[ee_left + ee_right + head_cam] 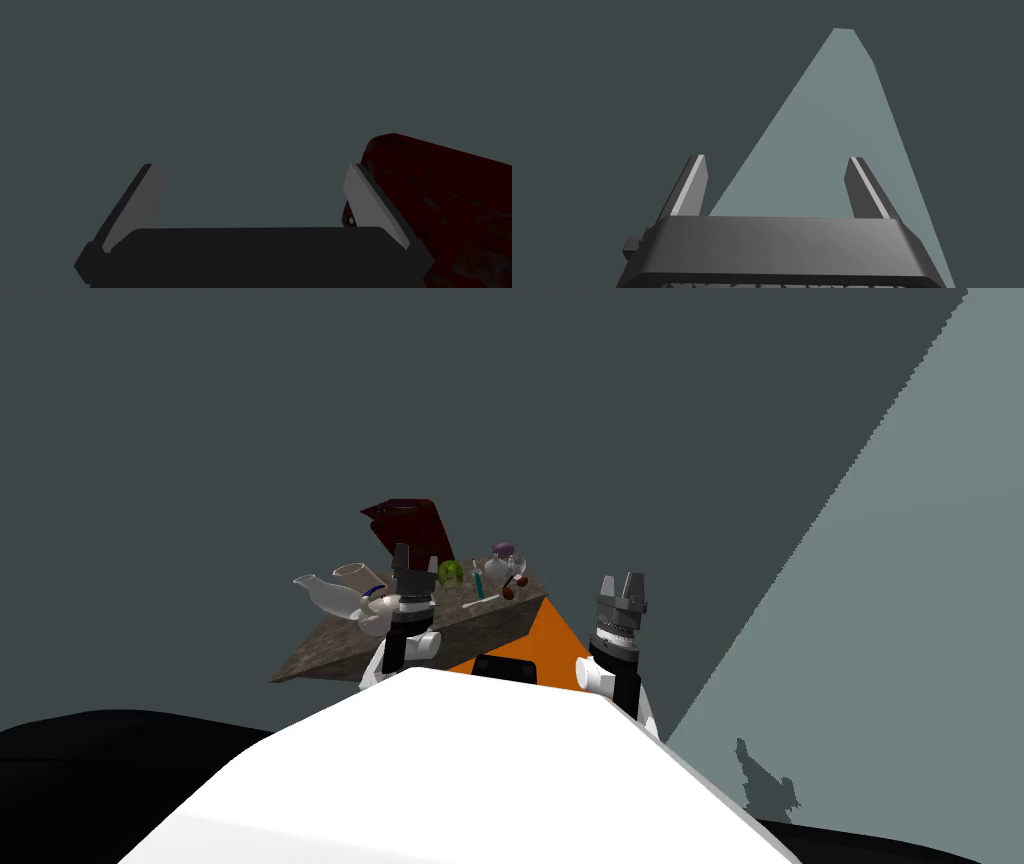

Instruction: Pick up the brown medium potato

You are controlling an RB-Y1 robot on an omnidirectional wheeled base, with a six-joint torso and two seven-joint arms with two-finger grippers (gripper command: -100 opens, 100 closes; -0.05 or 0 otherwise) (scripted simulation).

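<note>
Table [330, 653]: just ahead, crowded at its far end, so a reach has little room.
Board [405, 523]: dark red, upright at the far edge, just beside one left finger [367, 200]; a snag risk.
Left gripper [402, 550]: above the tabletop, fingers spread and empty, aimed over the things rather than down; likely staged for descent.
Right gripper [620, 580]: parted, empty, off the table's right side, seemingly parked clear.
Potato [517, 582]: apparently the small brown lump near the right corner, untouched; too small for certainty.

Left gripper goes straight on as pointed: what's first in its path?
Probably only the flat dark grey surface ahead of the left gripper; depth unclear. The dark red object sits beside one finger, just outside that line.
</note>
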